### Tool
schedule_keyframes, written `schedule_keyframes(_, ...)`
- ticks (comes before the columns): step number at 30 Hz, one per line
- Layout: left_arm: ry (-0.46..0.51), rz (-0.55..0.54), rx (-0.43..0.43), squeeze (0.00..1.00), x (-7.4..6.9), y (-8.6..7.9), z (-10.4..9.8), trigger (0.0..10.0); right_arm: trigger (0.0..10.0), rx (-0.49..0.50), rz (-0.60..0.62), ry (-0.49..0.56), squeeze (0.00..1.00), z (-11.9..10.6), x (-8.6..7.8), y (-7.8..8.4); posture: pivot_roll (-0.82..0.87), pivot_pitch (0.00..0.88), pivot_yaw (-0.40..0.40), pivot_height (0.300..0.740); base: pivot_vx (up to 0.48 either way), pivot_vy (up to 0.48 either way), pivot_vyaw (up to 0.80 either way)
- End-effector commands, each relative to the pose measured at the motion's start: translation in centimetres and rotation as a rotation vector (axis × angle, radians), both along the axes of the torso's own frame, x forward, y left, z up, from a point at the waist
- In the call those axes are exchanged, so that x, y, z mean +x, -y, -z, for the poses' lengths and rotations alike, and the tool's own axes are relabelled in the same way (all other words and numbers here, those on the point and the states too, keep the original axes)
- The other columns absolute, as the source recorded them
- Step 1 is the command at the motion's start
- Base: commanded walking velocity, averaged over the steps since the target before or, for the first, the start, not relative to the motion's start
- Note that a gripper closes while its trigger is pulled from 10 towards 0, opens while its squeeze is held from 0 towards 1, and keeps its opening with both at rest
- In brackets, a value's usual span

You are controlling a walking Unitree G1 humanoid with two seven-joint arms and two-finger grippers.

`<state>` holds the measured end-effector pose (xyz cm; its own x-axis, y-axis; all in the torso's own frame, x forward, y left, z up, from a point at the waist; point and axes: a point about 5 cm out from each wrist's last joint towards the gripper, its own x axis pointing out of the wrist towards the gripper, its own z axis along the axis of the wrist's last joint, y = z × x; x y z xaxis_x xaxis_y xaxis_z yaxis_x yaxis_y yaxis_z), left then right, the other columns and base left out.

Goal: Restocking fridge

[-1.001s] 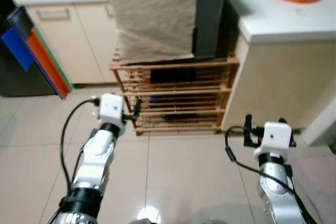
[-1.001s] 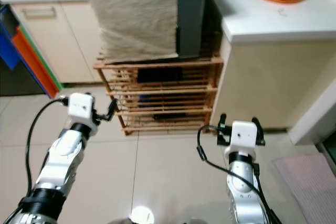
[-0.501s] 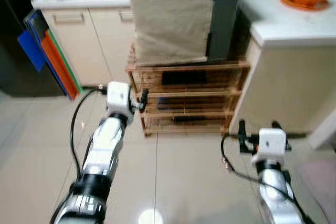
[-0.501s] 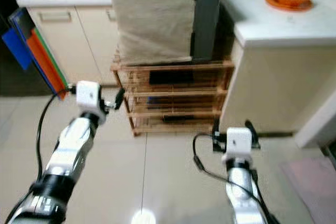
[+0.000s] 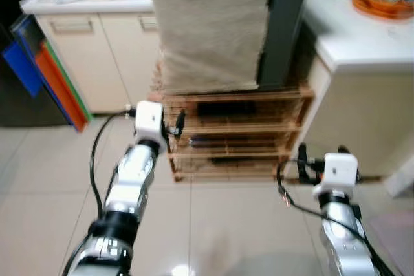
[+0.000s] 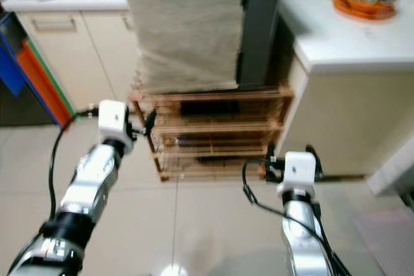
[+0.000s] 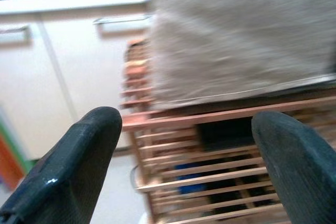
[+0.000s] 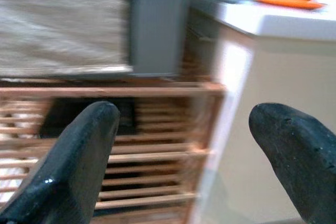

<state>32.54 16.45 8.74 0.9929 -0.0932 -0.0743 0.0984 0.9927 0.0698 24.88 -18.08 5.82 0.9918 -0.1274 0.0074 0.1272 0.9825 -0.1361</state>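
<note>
**Both arms raised toward slatted wooden rack, grippers wide and empty**

Head views: two silver arms stretched forward over pale glossy floor tiles (image 5: 213,224). Left gripper (image 5: 179,123) held high, just beside the left corner of the low slatted wooden rack (image 5: 246,135). Right gripper (image 5: 320,158) lower, near the rack's right front corner and the cream cabinet with white counter (image 5: 362,50). Atop the rack, a beige woven cloth-covered box (image 5: 210,24) beside a dark grey upright panel (image 5: 288,24). Orange round tray (image 5: 383,3) on the counter. Blue and orange flat boards (image 5: 45,75) leaning at far left.

Left wrist view: black fingers (image 7: 73,166) spread wide apart, nothing between them; rack and cloth ahead, blurred.

Right wrist view: black fingers (image 8: 79,156) likewise far apart and holding nothing; rack, grey panel and counter beyond.

No fridge or stock identifiable.
</note>
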Motion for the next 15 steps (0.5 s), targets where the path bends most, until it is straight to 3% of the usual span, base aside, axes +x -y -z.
schedule_keyframes(1,0.004,0.009,-0.003,0.0,0.3,0.6,-0.2,10.0,10.0,-0.013,0.015,-0.025,0.0,0.4,-0.2,0.8,-0.14,0.0,0.044,0.74,0.442,0.0,0.0)
schedule_keyframes(3,0.007,0.003,0.006,0.0,0.4,0.5,-0.2,10.0,10.0,-0.01,0.016,-0.026,0.0,0.5,0.1,0.8,-0.13,0.0,0.047,0.74,0.431,0.0,0.0)
schedule_keyframes(8,0.038,-0.002,0.049,0.0,0.7,0.1,-0.7,10.0,10.0,0.034,0.044,-0.004,0.0,-0.1,1.0,0.9,-0.13,0.0,0.045,0.74,0.342,0.308,0.0)
schedule_keyframes(11,0.145,0.066,0.047,0.0,0.3,0.6,-2.4,10.0,10.0,0.093,0.072,0.052,0.0,-1.6,1.5,1.3,-0.14,0.0,0.041,0.74,0.0,0.0,0.0)
schedule_keyframes(15,0.162,0.097,-0.008,0.0,-1.2,1.0,-2.9,10.0,10.0,0.085,0.032,0.1,0.0,-3.0,1.9,1.0,-0.13,0.0,0.028,0.74,0.0,0.0,0.0)
